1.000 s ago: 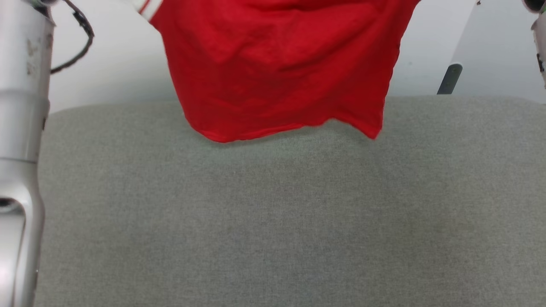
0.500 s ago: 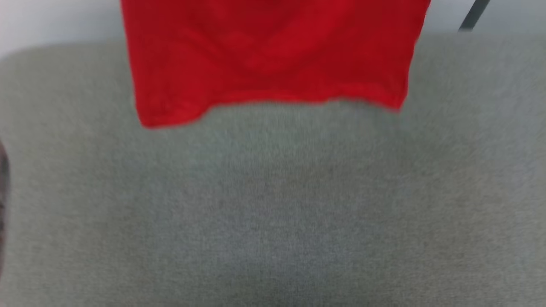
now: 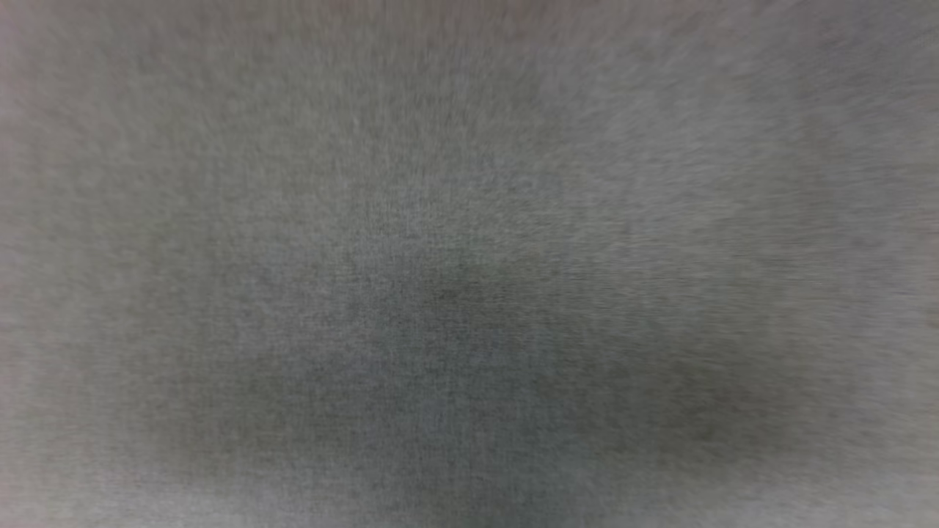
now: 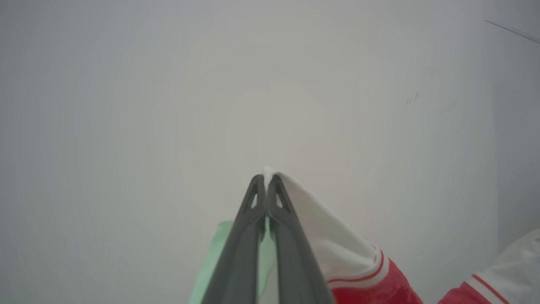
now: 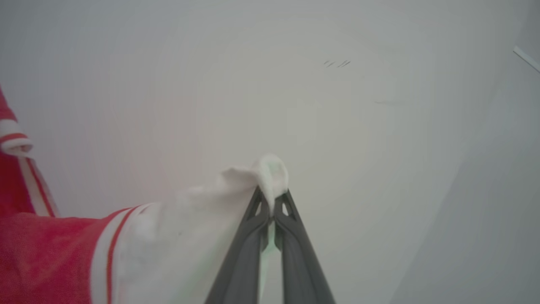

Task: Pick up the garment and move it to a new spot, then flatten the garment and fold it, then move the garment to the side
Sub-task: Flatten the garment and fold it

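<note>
Since a second ago the head camera has tipped down onto the blurred grey fabric surface [image 3: 469,293]; the cloth itself need not have moved. The garment [image 5: 50,253] hangs in the air, spread between both arms before a pale wall [image 4: 126,105]. The left jaws pinch one white sleeve tip [image 4: 320,228], the right jaws the other. Keep both pinches level, lower slowly, land the hem inside the surface's far edge, then draw back to lay it flat.

Soft cloth garment [image 5: 46,253], matt dark plastic left pincer [image 4: 265,179], rough grey woven surface [image 3: 469,264]
</note>
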